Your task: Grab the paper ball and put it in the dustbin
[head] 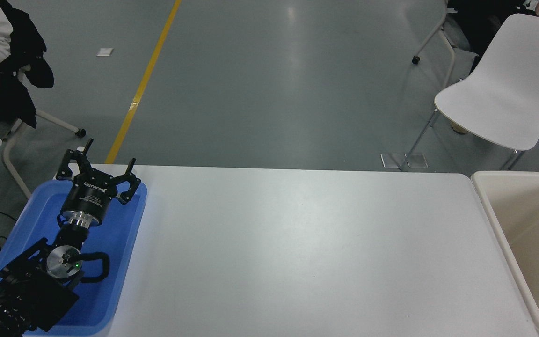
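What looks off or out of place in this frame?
Nothing spilled or damaged. The left gripper sits parked, open, over the blue tray. The dustbin stands upright at the table's right end. Right arm and paper ball are out of view.

The white table (297, 252) carries a blue tray (124, 262), seemingly overhanging its left edge.
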Tool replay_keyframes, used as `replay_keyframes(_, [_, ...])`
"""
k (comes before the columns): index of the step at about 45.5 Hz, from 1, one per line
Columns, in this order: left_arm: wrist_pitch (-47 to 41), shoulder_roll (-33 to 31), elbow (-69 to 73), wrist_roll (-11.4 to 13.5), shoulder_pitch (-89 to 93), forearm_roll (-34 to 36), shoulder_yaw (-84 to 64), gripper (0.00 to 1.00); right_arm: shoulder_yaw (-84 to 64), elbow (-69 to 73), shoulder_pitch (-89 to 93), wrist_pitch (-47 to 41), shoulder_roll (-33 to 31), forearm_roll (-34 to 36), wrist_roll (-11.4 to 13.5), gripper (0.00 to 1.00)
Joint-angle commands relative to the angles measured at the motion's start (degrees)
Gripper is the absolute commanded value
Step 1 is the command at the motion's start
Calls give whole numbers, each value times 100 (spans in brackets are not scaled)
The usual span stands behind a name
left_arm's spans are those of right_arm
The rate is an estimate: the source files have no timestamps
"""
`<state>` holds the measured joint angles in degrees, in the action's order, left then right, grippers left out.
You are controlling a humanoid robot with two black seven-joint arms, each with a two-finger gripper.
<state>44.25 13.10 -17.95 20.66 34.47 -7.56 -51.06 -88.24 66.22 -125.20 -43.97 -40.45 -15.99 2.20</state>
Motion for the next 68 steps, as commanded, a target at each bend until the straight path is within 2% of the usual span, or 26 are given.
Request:
replay_keyframes(1, [-4, 0, 2, 0, -2, 0, -1, 100, 1123, -1927, 2480, 511, -464, 52, -9, 0])
replay_keyframes(7, [-4, 0, 2, 0, -2, 0, -1, 100, 2354, -2658, 3834, 1056, -631, 35, 0, 0])
replay_keyframes(14, [-4, 0, -7, 9, -2, -9, -1, 100, 2953, -3369, 5013, 1750, -544, 26, 26, 0])
replay_keyframes(26, [-4, 9, 2, 9, -2, 0, -1, 100, 3717, -4503, 6498, 2533, 10, 43, 35, 0])
replay_keyframes(36, [4, 9, 2, 9, -2, 0, -1, 100, 4675, -5602, 7895, 3613, 607, 43, 44, 0])
replay_keyframes(48, [-4, 9, 2, 17, -2, 0, -1, 100, 4930, -5814, 8547, 4273, 951, 43, 53, 0])
replay_keyframes(56, [-4, 9, 2, 17, -2, 0, -1, 100, 5027, -5814, 8582, 4414, 968, 52, 53, 0])
replay_keyframes(57, [-4, 9, 2, 17, -2, 0, -1, 100, 5062, -5814, 8582, 4449, 968, 52, 44, 10])
replay_keyframes(60, [-4, 9, 2, 17, -2, 0, -1, 100, 5133, -5814, 8574, 4624, 968, 52, 44, 56])
replay_keyframes(62, [-4, 9, 2, 17, -2, 0, -1, 100, 5176, -5814, 8547, 4809, 960, 52, 35, 90])
replay_keyframes(63, [-4, 9, 2, 17, -2, -9, -1, 100, 5203, -5814, 8538, 4897, 960, 52, 35, 100])
replay_keyframes(68, [-4, 9, 2, 17, -2, -9, -1, 100, 5422, -5805, 8582, 5065, 960, 52, 35, 100])
